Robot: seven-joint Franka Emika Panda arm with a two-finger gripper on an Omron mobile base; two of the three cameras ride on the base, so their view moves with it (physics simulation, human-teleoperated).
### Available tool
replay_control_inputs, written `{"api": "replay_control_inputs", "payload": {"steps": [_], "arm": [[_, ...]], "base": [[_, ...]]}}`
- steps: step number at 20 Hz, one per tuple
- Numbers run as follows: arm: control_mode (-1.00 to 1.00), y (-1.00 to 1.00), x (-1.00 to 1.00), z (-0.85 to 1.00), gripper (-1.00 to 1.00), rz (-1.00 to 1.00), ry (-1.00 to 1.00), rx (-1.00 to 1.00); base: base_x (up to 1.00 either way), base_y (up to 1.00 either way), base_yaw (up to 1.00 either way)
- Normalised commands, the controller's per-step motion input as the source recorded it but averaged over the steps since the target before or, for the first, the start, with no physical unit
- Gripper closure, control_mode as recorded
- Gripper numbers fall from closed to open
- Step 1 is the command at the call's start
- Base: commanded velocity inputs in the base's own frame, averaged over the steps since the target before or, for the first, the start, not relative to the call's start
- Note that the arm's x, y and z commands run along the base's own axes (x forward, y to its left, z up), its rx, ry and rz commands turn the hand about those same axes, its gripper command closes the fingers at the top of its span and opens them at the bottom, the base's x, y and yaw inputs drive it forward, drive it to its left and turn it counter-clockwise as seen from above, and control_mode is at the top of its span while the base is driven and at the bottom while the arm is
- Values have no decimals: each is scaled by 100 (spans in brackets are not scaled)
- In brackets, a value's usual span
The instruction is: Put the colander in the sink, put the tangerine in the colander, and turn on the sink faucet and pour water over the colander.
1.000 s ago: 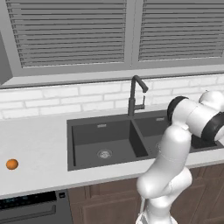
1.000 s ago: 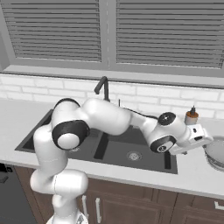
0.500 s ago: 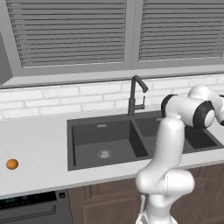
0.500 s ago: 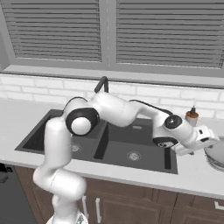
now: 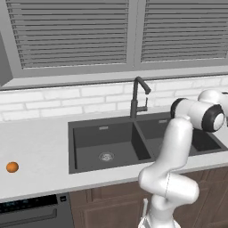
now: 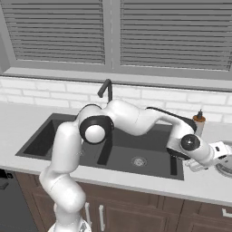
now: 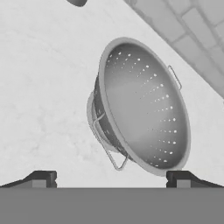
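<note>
Right of the sink [image 6: 68,145], the gripper [image 7: 111,178] hangs over the colander [image 7: 144,107] on the table [image 7: 39,96], jaws wide open and empty.

Your arm sweeps out far to the right, elbow bent high, forearm angled down and away — the gripper [image 7: 112,179] points sideways to the right, tilted only partly down, with its jaws spread wide, both dark fingertips [image 7: 41,178] well apart and nothing held between them.
</note>
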Motion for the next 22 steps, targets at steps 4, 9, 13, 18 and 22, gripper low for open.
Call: {"api": "replay_control_inputs", "payload": {"steps": [4, 9, 13, 18, 22], "arm": [[-100, 0, 0, -15, -100, 6, 0, 2], [-100, 0, 9, -7, -100, 10, 0, 0], [-100, 0, 24, 0, -100, 15, -10, 0], [-100, 0, 27, 0, -100, 13, -9, 0], [-100, 0, 37, 0, -100, 8, -1, 0]], "base": [[0, 0, 0], [0, 0, 0], [0, 0, 0], [0, 0, 0], [0, 0, 0]]}}
